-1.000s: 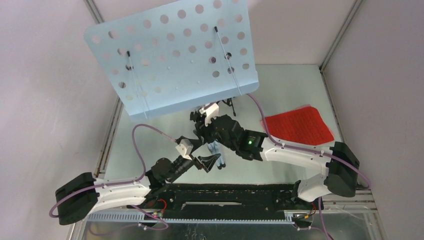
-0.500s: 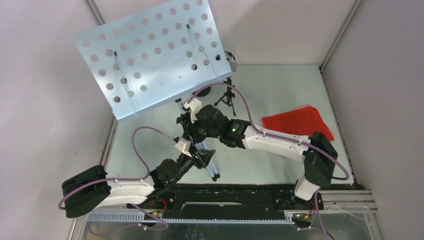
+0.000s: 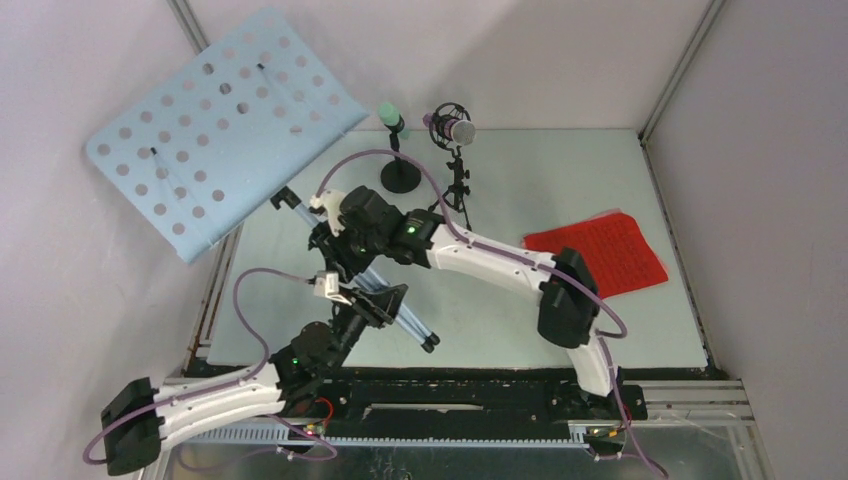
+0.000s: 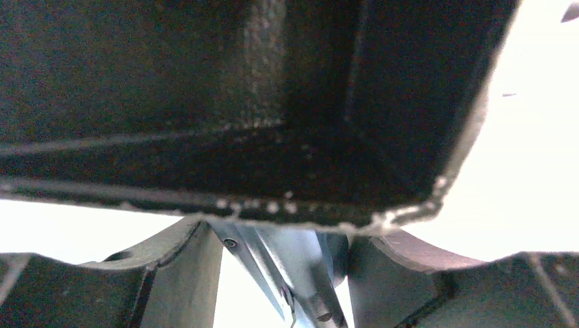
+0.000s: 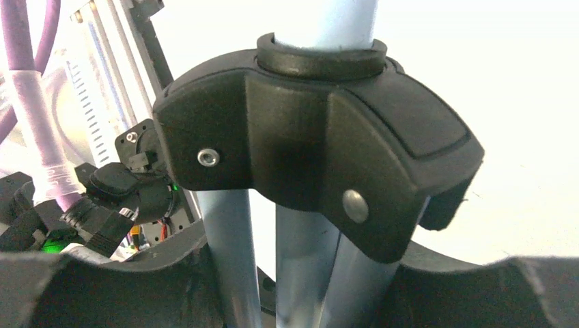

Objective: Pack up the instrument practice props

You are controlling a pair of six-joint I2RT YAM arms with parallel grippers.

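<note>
Three plain walls close the space in: a left wall [image 3: 80, 300], a back wall [image 3: 560, 60] and a right wall [image 3: 770, 250], all a pale lilac-white. Slim aluminium struts [image 3: 680, 70] run along the two back corners. The counter [image 3: 560, 180] is a smooth, pale grey-green sheet with a soft sheen under bright, even light. At its near edge lies a white slotted strip [image 3: 440, 432], and beside that a scuffed metal sheet [image 3: 450, 460].

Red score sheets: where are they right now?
Top view: the red score sheets lie flat on the table's right side, to the right of and nearer than the purple microphone at the back.
</note>
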